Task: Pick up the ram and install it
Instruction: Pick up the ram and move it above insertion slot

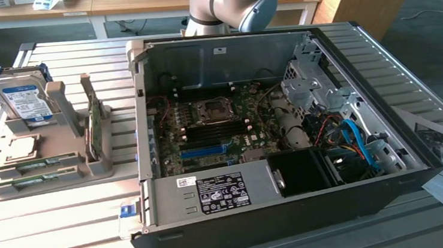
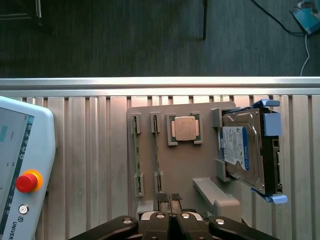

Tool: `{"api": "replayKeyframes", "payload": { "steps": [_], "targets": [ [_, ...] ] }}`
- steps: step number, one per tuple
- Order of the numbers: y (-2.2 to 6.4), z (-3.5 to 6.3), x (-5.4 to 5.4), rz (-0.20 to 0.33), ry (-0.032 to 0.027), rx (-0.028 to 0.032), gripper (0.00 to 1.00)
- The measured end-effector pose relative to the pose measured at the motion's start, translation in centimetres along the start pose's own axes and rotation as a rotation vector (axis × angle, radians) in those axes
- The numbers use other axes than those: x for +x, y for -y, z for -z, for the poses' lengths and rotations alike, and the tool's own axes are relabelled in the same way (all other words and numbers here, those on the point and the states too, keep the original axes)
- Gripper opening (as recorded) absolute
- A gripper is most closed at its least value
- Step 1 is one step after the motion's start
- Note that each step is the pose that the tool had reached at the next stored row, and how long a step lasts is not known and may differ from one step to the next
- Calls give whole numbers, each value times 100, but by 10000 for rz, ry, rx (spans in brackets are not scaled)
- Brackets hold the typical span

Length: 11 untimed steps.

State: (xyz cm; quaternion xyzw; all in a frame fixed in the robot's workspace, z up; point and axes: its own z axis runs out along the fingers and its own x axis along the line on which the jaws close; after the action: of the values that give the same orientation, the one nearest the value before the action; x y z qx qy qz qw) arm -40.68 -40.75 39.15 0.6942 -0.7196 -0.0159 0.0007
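Wrist view shows the gripper (image 2: 172,199) closed and empty over the grey holder (image 2: 200,165), where the ram (image 2: 157,160) stands on edge; a clean pick needs jaws centred squarely across it

You have the open computer case (image 1: 294,214) on the slatted desk (image 1: 53,217), its motherboard (image 1: 214,130) exposed. At the exterior view's left, a grey tray (image 1: 59,144) holds two ram sticks (image 1: 37,165) standing on edge, with a hard drive (image 1: 25,102) and a green card (image 1: 92,126) standing upright
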Motion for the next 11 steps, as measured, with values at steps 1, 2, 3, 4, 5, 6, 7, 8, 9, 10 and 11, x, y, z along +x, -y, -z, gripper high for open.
{"api": "replayKeyframes", "payload": {
  "steps": [1, 2, 3, 4, 5, 6, 7, 8, 9, 10, 11],
  "targets": [
    [0, 0, 0, 1, 0, 0, 10],
    [0, 0, 0, 0, 0, 0, 10],
    [0, 0, 0, 0, 0, 1, 10],
    [0, 0, 0, 0, 0, 0, 10],
    [0, 0, 0, 0, 0, 0, 10],
    [0, 0, 0, 0, 0, 8, 10],
    [1, 0, 0, 1, 0, 22, 10],
    [0, 0, -1, 1, 1, 48, 10],
    [-1, 0, 0, 1, 2, 76, 10],
    [0, 0, 0, 3, 3, 98, 10],
    [0, 0, 0, 3, 5, 100, 10]
  ]
}}
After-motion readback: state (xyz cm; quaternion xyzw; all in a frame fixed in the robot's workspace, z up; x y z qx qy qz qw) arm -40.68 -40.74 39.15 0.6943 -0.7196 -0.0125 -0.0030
